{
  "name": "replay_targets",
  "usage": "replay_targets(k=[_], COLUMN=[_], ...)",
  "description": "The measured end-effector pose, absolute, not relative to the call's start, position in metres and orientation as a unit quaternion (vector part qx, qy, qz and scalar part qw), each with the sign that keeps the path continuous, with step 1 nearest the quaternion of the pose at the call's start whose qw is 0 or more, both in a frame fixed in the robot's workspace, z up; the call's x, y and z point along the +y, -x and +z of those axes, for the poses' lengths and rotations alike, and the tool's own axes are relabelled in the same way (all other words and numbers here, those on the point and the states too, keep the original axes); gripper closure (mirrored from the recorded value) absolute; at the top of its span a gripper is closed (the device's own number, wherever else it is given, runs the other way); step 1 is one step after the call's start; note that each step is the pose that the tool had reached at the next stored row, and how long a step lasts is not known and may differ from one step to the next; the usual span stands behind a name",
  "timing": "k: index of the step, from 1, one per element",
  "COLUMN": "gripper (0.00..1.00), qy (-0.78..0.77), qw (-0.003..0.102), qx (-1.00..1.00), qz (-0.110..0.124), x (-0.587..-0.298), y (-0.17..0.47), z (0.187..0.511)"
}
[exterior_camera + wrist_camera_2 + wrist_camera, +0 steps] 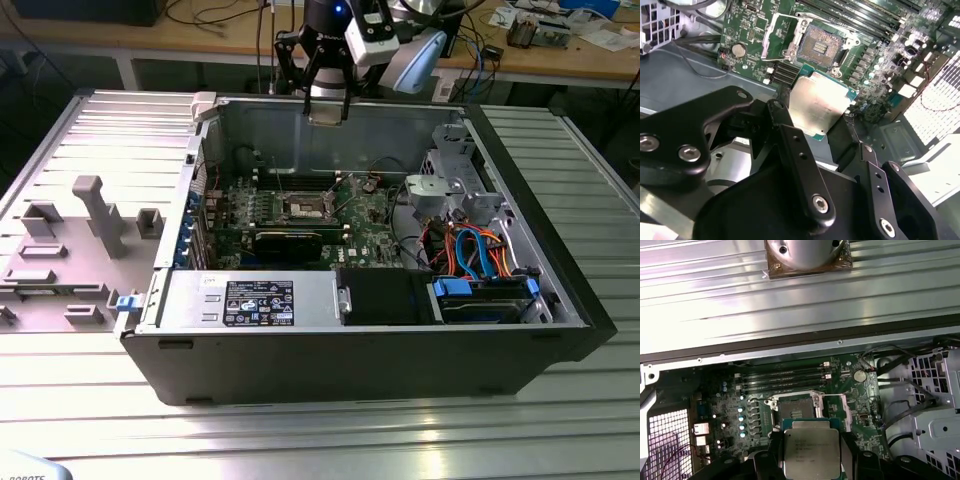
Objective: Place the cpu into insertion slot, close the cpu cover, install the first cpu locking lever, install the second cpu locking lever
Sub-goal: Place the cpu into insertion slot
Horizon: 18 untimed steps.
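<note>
My gripper point(328, 110) hangs above the back wall of the open computer case, shut on the cpu point(820, 102). The cpu is a flat silver-grey square clamped by its edges between two black fingers point(790, 135). It shows again in the first wrist view as cpu point(811, 452), with the gripper point(811, 460) around it. The insertion slot point(822, 45) lies bare on the green motherboard point(365, 225), well below the chip. Its dark centre is uncovered in the first wrist view too point(794, 407). The cpu cover point(781, 32) stands swung open beside the slot.
The case's back wall point(270, 125) and side walls ring the motherboard. A long black card point(288, 243) lies in front of the slot, and memory slots point(785, 380) lie behind it. A drive cage point(450, 180) with orange and blue cables sits at the exterior view's right. A grey fixture point(95, 215) stands outside, left.
</note>
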State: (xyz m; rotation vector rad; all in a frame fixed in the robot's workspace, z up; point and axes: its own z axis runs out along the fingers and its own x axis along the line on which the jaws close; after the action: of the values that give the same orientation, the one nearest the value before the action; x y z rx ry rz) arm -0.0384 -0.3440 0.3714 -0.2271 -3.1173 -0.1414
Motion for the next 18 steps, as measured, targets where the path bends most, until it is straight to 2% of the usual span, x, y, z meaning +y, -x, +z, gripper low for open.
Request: replay_targets(k=[18], gripper=[0.46], qy=[0.14], qw=[0.003], qx=[-0.989], qz=[-0.046], x=[-0.344], y=[0.0453], z=[0.37])
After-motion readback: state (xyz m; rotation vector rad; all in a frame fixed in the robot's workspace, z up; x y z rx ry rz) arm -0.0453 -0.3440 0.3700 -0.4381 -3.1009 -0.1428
